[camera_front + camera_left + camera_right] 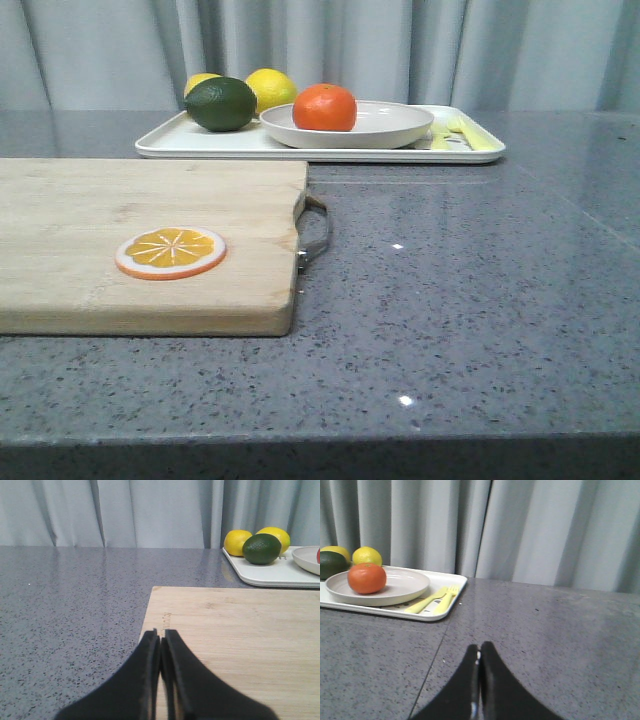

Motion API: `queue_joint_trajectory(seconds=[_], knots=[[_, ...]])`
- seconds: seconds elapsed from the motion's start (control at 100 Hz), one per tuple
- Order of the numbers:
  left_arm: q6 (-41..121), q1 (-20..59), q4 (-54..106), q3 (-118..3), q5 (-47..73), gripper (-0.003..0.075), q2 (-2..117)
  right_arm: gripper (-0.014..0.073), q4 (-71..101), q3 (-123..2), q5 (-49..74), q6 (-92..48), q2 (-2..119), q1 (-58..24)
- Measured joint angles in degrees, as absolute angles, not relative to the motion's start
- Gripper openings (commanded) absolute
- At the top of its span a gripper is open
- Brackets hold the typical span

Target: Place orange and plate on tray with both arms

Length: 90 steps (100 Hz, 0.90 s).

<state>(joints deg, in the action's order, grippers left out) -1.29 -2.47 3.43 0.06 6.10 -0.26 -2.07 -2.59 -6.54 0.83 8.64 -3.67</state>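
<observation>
On far tray (160, 143), orange (324, 107) sitting in plate (400, 128); task looking done. Right gripper (479, 652) lying nearer, left gripper (161, 636) hanging over cutting board (150, 200); both jaws pressed together, empty.

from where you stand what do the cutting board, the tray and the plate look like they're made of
Cutting board: pale, unvarnished-looking wood with visible grain running lengthwise, plus a grey metal-looking handle at its end.
Tray: smooth white material with a soft sheen, likely plastic or melamine; I can't tell which.
Plate: off-white with a matte, even surface, so ceramic or melamine are both possible.
</observation>
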Motion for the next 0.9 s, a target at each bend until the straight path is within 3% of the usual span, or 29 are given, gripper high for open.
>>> queue_joint_trajectory(seconds=[0.39, 0.9], knots=[[-1.3, -2.5, 3.4, 0.1, 6.2, -0.002, -0.3, -0.0067, -2.5, 1.5, -1.2, 0.8, -0.3, -0.9], [-1.3, -2.5, 3.4, 0.1, 6.2, -0.002, -0.3, -0.0067, -4.3, 1.6, 0.0, 3.4, -0.5, -0.7]])
